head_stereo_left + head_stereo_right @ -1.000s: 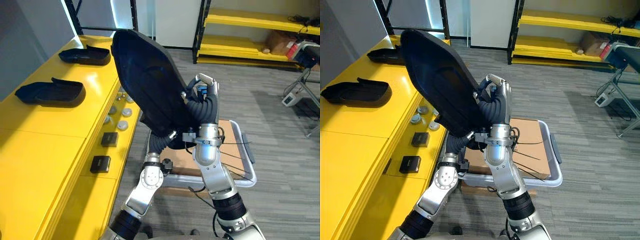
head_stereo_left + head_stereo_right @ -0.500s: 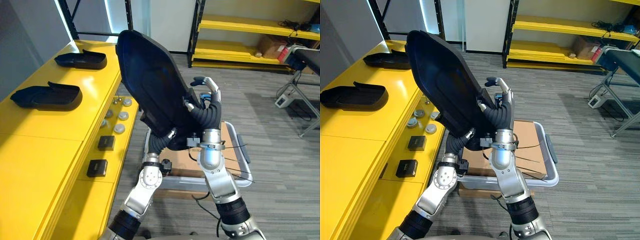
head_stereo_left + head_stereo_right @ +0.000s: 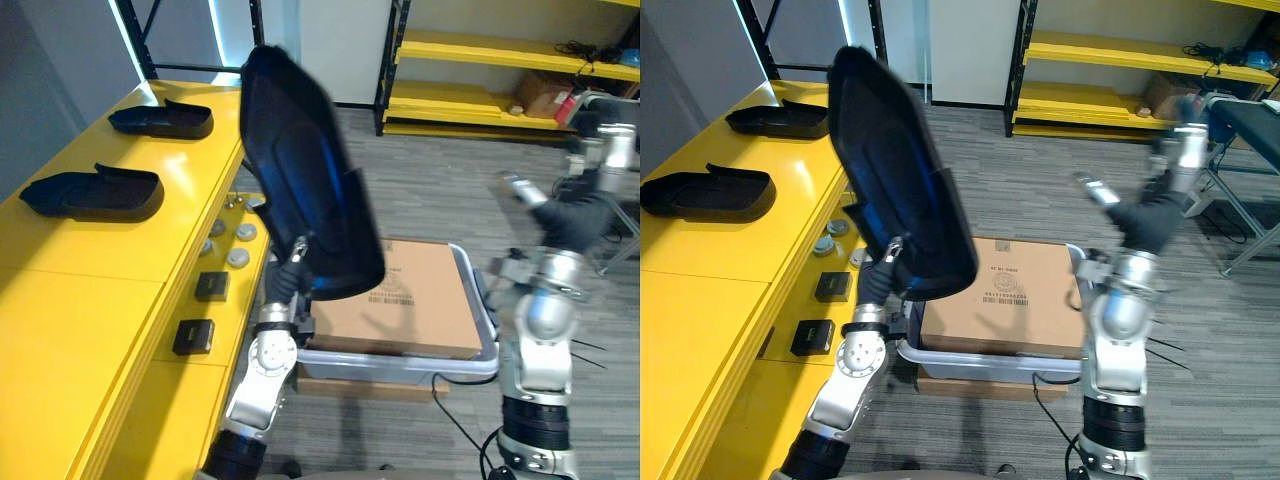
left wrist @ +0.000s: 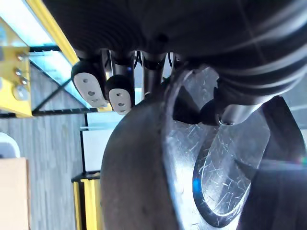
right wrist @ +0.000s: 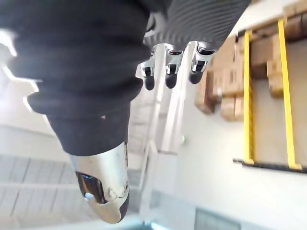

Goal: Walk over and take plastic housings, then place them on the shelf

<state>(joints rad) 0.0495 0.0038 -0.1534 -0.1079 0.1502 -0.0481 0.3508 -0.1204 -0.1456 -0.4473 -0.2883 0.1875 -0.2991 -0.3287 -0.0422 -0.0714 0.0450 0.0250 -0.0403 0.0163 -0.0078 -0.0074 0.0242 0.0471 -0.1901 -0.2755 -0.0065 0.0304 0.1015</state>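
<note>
With left robot hand (image 3: 296,255) curled round the lower end of a large black plastic housing (image 3: 305,180), holds it up, tilted, just beside the yellow shelf (image 3: 110,265). Holds right robot hand (image 3: 1145,218) raised well off to the right, fingers straight and apart, grasping nothing. On the shelf, well apart, a near housing (image 3: 95,192) and a far housing (image 3: 165,117). Below the raised housing, a cardboard box (image 3: 420,300) in a grey tray (image 3: 400,362)

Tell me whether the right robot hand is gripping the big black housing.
No, the right robot hand is raised open, well apart from the black housing, which the left robot hand grips.
</note>
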